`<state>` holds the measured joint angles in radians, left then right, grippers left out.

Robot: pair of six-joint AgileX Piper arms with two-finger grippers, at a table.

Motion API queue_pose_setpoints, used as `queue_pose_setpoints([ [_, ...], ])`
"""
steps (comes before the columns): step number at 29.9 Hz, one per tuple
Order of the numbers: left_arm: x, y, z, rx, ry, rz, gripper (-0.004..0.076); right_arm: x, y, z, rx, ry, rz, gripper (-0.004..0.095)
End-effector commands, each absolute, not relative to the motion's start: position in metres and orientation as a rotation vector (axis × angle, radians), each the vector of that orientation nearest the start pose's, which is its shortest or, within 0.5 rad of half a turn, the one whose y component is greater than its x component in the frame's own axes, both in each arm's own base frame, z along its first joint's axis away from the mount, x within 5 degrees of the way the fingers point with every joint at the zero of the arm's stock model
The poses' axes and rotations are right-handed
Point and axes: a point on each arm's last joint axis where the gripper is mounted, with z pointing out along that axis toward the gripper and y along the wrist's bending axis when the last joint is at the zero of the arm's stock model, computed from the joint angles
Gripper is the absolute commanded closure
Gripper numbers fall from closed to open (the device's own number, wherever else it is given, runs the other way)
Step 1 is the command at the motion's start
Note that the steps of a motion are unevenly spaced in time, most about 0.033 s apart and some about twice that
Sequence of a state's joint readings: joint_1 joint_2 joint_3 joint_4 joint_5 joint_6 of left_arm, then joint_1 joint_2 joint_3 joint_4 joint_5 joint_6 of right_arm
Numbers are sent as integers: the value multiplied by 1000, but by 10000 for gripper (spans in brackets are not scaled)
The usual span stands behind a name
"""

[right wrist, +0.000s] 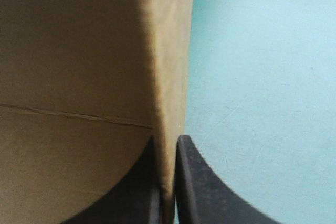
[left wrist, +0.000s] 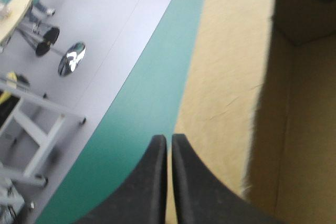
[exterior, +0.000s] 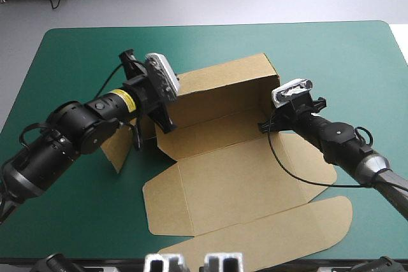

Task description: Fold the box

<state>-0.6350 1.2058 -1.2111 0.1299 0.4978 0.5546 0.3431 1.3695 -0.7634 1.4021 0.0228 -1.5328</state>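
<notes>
Clamping the box [exterior: 242,164] at three o'clock, right gripper [right wrist: 168,142] risked buckling its raised wall if moved unevenly.

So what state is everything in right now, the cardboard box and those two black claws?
box, half folded: far wall upright, wide lid panel lying flat on the teal-green cover.
left gripper, shut on nothing, at the left end of the raised wall.
right gripper, shut on the box, pinching the upright wall at its right end.
</notes>
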Motion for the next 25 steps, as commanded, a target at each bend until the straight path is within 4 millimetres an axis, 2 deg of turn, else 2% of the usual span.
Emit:
queue_pose_setpoints([
  [1,228,-121,438,870,1633,25,710,271,98,279,-492,1966,187,928],
  [4,239,-93,441,719,1719,-12,710,271,96,280,-584,1962,237,928],
  [8,247,-60,439,602,1798,-41,710,274,85,288,-718,1958,272,928],
  [15,246,-11,428,376,2001,-141,710,282,52,329,-650,2128,328,928],
  [20,242,12,423,277,2080,-145,710,274,42,356,-604,2331,357,928],
  [23,241,18,422,233,2097,-150,710,271,42,364,-583,2447,401,928],
  [25,241,18,422,208,2101,-161,710,273,42,362,-608,2516,429,928],
])
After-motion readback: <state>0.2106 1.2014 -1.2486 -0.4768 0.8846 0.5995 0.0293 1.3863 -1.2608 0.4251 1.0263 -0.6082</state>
